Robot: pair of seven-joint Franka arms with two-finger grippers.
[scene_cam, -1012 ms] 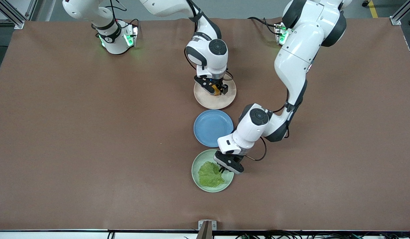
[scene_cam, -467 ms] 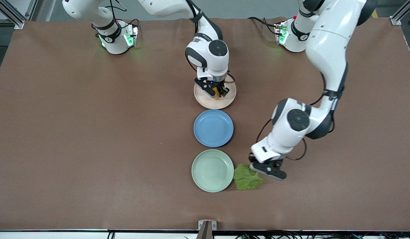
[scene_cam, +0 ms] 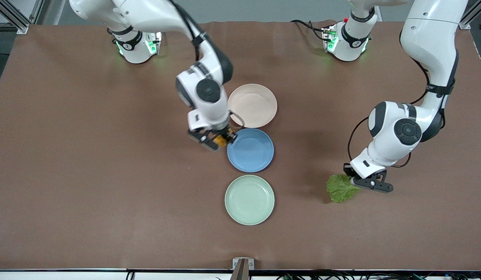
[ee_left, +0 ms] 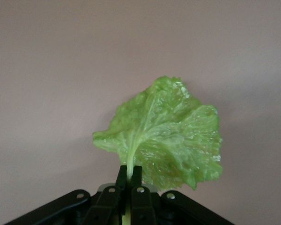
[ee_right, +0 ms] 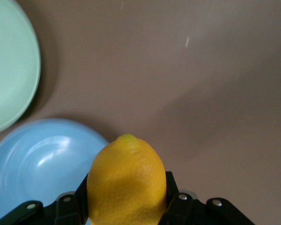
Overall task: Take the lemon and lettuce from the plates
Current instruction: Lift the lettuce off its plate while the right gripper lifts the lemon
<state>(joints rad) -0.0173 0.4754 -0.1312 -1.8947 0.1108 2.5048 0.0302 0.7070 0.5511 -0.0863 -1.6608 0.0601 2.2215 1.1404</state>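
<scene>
Brown table (scene_cam: 88, 175); beige-pink plate (scene_cam: 252, 105), blue plate (scene_cam: 251, 151), mint plate (scene_cam: 249, 200) in a row, all bare. Left gripper (scene_cam: 361, 182) clamps lettuce (scene_cam: 340, 188) by its stem, over table toward left arm's end. Right gripper (scene_cam: 217, 139) clamps lemon (scene_cam: 222, 140), over blue plate's edge.

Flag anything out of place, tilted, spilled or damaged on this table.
Nothing stands out. The pink plate, blue plate and green plate sit flat in a row. The right hand holds the lemon and the left hand holds the lettuce by its stem; both look intact.
</scene>
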